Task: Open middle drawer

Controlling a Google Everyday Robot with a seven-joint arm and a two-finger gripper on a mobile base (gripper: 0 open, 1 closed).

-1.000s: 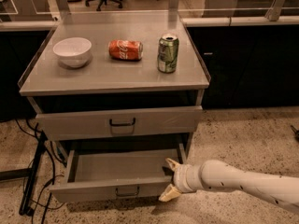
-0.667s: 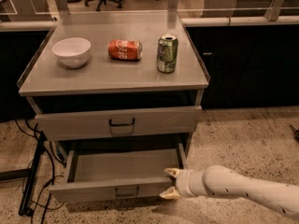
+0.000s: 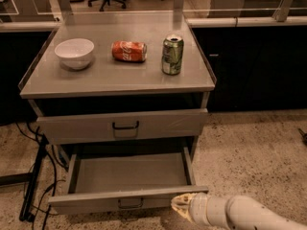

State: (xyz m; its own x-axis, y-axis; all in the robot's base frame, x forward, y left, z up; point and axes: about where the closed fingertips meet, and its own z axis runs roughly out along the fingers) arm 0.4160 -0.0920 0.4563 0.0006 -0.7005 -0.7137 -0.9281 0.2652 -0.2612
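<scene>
The middle drawer (image 3: 96,202) of the grey metal cabinet stands pulled out, its plain grey inside (image 3: 129,172) bare. Its small dark loop handle (image 3: 130,203) sits at the centre of the low front panel. My gripper (image 3: 180,205), cream-coloured on a white arm, is at the bottom right. It is just in front of the right end of that front panel, to the right of the handle and not on it. Whether it touches the panel does not show.
The taller top drawer (image 3: 158,123) with its larger handle (image 3: 125,125) is nearly closed. On the cabinet top stand a white bowl (image 3: 74,53), a red can lying on its side (image 3: 129,51) and an upright green can (image 3: 172,54). Black cables (image 3: 36,176) hang at the left. Dark counters stand behind.
My gripper has moved down along the right end of the drawer's front panel, toward the bottom of the view. The middle drawer stays open.
</scene>
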